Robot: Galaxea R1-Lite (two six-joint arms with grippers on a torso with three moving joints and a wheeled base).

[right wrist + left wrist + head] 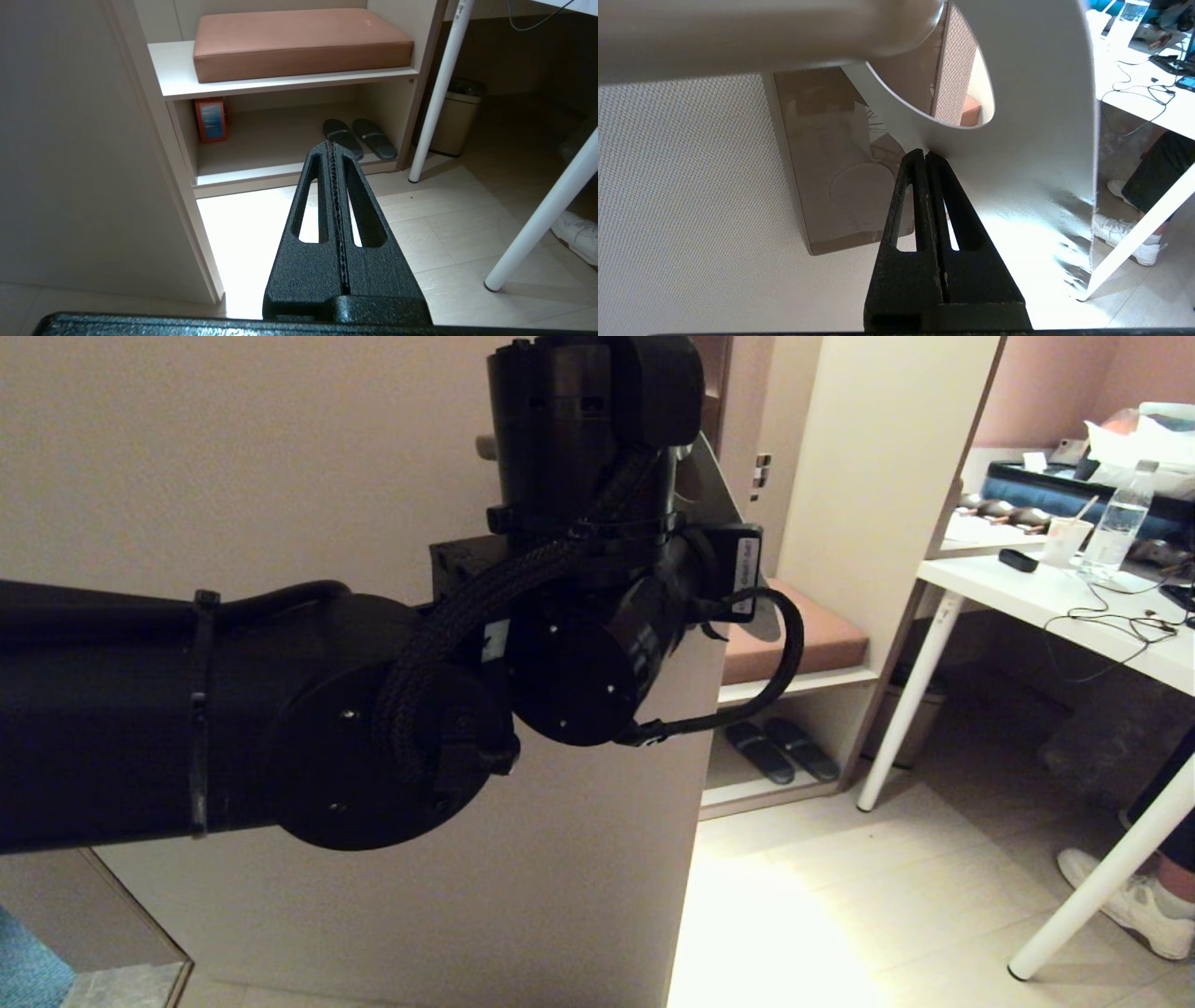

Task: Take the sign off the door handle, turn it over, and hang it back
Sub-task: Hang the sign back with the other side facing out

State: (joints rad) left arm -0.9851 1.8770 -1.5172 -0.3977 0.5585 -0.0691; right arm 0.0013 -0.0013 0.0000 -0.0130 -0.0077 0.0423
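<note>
In the left wrist view my left gripper [924,154] is shut on the sign [1041,116], pinching the rim just under its big hole. The side facing this camera is pale, and no lettering shows. The door handle [761,32] crosses close above as a blurred pale lever. Its rounded end lies at the hole's edge; I cannot tell whether it passes through. The brown backplate [822,163] is on the door behind. In the head view my left arm [579,523] hides the gripper; only a grey sliver of the sign [711,485] shows. My right gripper [331,145] is shut and empty, low by the door.
The door's free edge [709,728] stands to the right of my left arm. Beyond it is a shelf with a brown cushion [299,42] and slippers [359,135]. A white table [1055,597] with a bottle, a bin [453,116] and a person's shoe [1134,905] are to the right.
</note>
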